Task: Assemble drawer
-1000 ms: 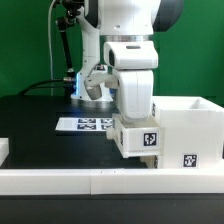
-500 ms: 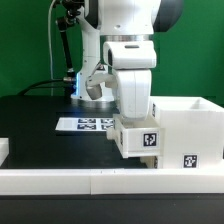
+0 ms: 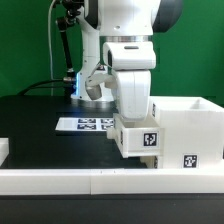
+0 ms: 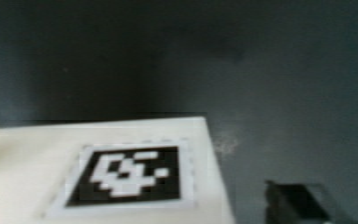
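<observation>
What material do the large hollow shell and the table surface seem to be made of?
The hollow shell looks like white plastic, matte and smooth: its walls are even and show no grain. The table seems covered in a black, dull sheet, perhaps cloth or rubber; it gives no reflection, so I cannot tell which.

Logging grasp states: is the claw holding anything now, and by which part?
Cannot be told. The arm hides the claw above the small tray beside the shell; the wrist view shows only one fingertip.

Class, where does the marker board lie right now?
In the exterior view, the marker board lies flat on the black table, just to the exterior view's left of the arm's wrist block.
</observation>
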Robot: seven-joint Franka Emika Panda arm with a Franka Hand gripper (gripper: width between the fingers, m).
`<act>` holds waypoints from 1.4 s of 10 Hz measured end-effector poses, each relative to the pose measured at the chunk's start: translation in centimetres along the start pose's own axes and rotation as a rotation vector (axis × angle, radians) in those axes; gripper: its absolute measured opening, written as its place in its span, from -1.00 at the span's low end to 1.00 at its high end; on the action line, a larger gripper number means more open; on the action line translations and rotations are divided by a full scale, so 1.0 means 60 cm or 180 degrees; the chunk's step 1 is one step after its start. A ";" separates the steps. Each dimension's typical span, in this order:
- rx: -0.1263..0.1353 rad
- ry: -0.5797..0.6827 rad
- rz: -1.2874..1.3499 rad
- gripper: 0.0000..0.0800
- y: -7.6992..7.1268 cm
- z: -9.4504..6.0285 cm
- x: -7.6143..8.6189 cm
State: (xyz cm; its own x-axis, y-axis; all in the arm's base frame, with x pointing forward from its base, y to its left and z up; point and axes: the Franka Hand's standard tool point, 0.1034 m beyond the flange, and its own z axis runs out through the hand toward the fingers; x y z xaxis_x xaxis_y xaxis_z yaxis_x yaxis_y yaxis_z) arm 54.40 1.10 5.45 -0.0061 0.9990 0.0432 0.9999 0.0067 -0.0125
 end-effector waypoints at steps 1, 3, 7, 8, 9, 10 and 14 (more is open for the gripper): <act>-0.0006 -0.0005 -0.0004 0.22 0.001 -0.005 0.001; -0.0005 -0.0019 -0.0009 0.49 0.004 -0.017 0.002; 0.0045 -0.0088 -0.0004 0.62 0.033 -0.064 -0.022; 0.0023 -0.0098 0.0011 0.62 0.043 -0.074 -0.033; 0.0032 -0.0105 -0.0073 0.62 0.049 -0.080 -0.046; 0.0038 -0.0103 -0.0151 0.62 0.058 -0.083 -0.063; 0.0050 -0.0040 -0.0190 0.62 0.078 -0.064 -0.083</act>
State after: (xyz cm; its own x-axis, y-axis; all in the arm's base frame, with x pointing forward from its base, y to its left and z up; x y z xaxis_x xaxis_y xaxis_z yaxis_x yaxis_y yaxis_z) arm 59.15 -4.03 9.02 -0.0660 0.9973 0.0316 0.9974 0.0668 -0.0258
